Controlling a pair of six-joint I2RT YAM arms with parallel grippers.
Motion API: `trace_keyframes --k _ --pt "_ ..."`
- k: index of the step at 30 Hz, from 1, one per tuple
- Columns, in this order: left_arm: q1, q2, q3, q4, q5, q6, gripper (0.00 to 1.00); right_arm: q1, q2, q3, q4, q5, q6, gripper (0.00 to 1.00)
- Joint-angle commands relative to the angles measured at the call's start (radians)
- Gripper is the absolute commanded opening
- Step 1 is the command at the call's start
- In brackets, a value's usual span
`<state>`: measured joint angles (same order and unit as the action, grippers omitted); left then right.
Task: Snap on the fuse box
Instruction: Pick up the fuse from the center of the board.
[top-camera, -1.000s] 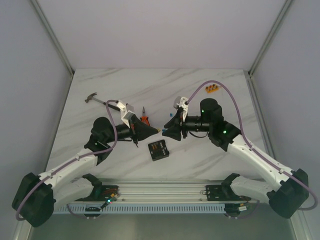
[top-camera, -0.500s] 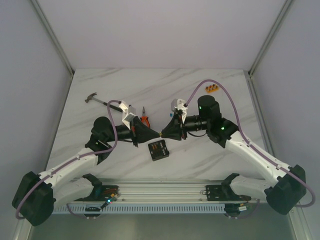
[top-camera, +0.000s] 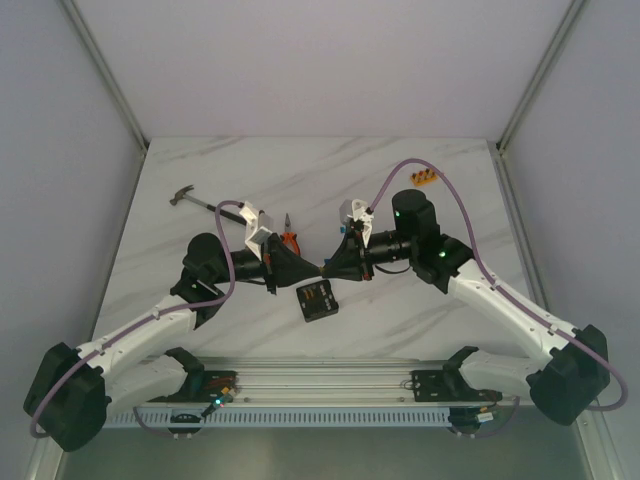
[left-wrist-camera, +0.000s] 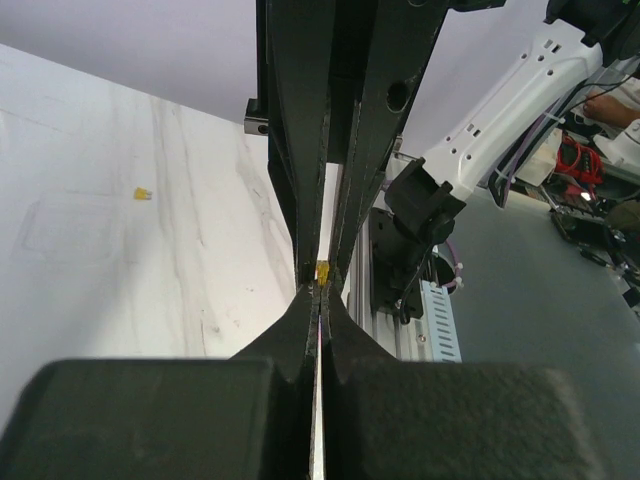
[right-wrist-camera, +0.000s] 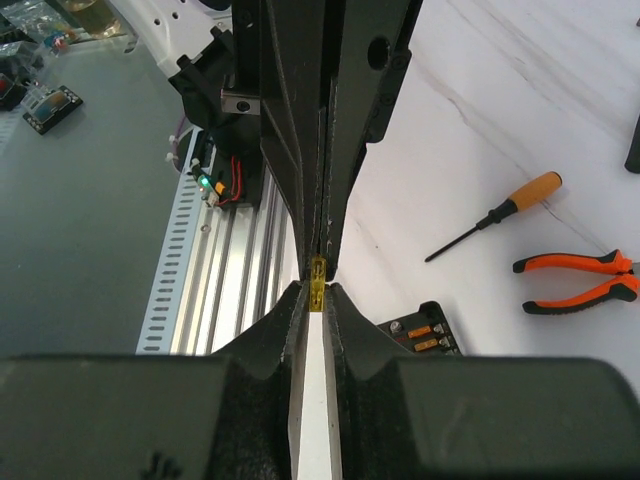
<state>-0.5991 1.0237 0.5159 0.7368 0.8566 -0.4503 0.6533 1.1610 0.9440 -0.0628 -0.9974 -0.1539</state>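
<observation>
The fuse box (top-camera: 317, 299) is a small black open box with orange fuses, lying on the table just in front of both grippers; its corner shows in the right wrist view (right-wrist-camera: 425, 330). My left gripper (top-camera: 316, 268) and right gripper (top-camera: 328, 268) meet tip to tip above the table. A small yellow fuse (right-wrist-camera: 319, 272) sits between the tips, and both grippers are shut on it. It also shows in the left wrist view (left-wrist-camera: 322, 271), just past my left gripper (left-wrist-camera: 321, 290). A faint clear square, perhaps the lid (left-wrist-camera: 60, 225), lies flat on the table.
Orange-handled pliers (top-camera: 290, 238) and a screwdriver (right-wrist-camera: 495, 215) lie behind the left gripper. A hammer (top-camera: 185, 196) lies at the far left. An orange strip of fuses (top-camera: 424, 178) lies at the far right. A loose yellow fuse (left-wrist-camera: 142, 194) lies on the table.
Both grippers have moved toward each other and a little nearer; a gap stood between their tips a second ago, and now the tips touch at the yellow fuse.
</observation>
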Motion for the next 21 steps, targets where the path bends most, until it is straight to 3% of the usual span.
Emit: trace_keyframes --k 1,11,18,21 --pt "-0.009 -0.002 0.027 0.012 0.026 0.027 0.0 -0.004 0.002 0.042 0.0 -0.043 -0.004 0.16" --pt "-0.008 -0.004 0.027 -0.008 0.005 0.042 0.0 -0.006 -0.018 0.041 0.0 -0.043 0.002 0.21" --pt "-0.008 -0.001 0.027 -0.012 0.001 0.043 0.0 -0.006 -0.017 0.039 0.001 -0.052 0.002 0.12" --pt "-0.009 0.002 0.025 -0.016 -0.015 0.04 0.0 -0.006 -0.016 0.039 0.0 -0.054 0.005 0.03"
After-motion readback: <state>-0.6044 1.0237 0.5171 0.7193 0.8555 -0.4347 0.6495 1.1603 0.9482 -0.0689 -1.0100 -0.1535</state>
